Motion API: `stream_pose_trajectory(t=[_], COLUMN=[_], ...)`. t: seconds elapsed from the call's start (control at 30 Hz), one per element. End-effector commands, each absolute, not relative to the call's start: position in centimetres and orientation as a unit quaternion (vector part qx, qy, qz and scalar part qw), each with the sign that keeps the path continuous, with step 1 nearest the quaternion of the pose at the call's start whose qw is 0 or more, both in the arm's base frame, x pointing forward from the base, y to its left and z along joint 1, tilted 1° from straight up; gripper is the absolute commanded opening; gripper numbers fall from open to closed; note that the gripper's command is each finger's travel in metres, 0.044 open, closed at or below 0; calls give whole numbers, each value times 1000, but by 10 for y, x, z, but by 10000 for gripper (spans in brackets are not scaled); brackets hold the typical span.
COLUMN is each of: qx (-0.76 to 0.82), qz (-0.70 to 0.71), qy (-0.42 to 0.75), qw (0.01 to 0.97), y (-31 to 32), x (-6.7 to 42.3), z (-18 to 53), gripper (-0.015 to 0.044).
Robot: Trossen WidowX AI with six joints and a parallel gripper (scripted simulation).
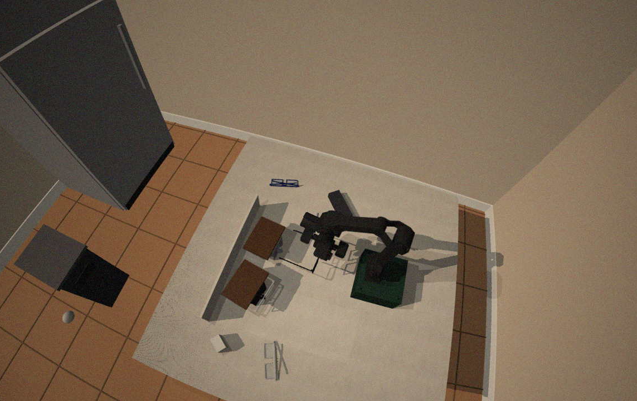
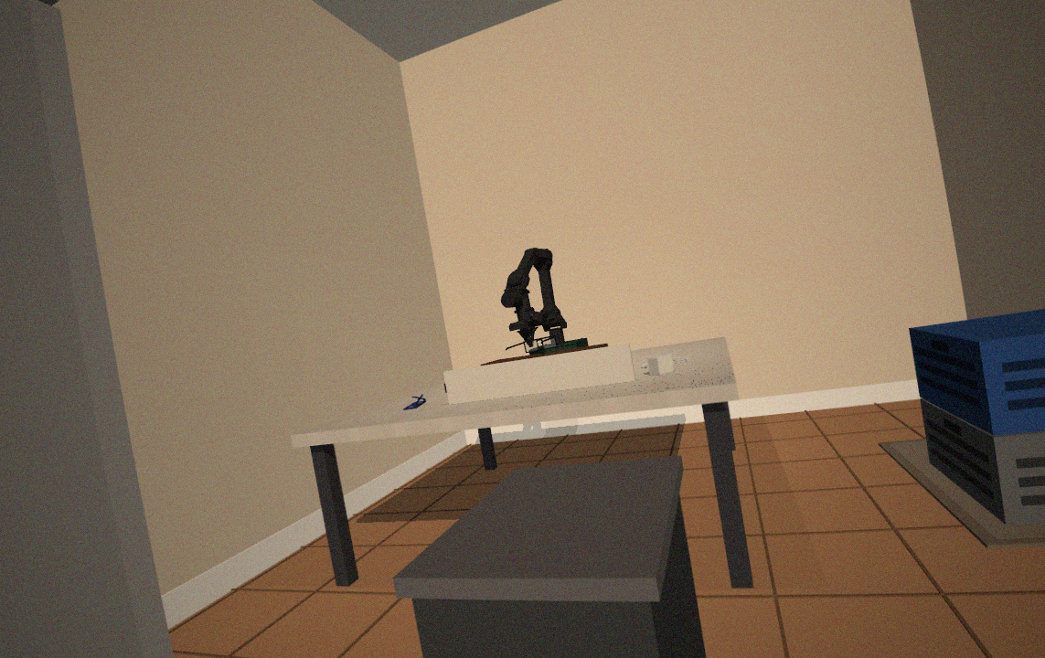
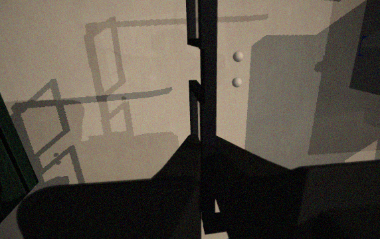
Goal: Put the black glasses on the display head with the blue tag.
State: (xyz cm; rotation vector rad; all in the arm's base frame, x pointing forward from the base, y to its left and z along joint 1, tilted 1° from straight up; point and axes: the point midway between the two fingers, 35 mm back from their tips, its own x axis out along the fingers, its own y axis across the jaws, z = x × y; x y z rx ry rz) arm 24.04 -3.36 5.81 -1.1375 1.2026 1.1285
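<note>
My gripper [image 1: 324, 252] [image 2: 527, 332] [image 3: 200, 142] is shut on the black glasses [image 1: 296, 263] [image 3: 208, 66] and holds them low over the white table [image 1: 340, 343]. In the wrist view the frame runs straight up from my fingers, with two small white nose pads [image 3: 238, 56] to its right. Two display heads with brown tops stand left of me, a far one [image 1: 264, 237] and a near one [image 1: 244, 283]. The glasses hang right of the far head and do not touch it. A dark head [image 3: 376, 50] with a small blue mark shows at the wrist view's upper right.
A low grey panel [image 1: 231, 259] [image 2: 538, 380] stands behind the heads. The arm's green base [image 1: 379, 284] is to the right. Blue glasses [image 1: 285, 182] [image 2: 414, 401] lie at the far side, grey glasses [image 1: 273, 360] and a white cube [image 1: 220, 343] at the near edge.
</note>
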Motion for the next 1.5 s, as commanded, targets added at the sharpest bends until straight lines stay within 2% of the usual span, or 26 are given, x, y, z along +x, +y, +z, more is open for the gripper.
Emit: stream_pose_trajectory(t=[0.0,1.47], qx=[-481,-491], qz=[463,453], qy=[521,512], qw=[532,539], y=[-28,-27], x=[242,243], z=[55,14], gripper=[0,0])
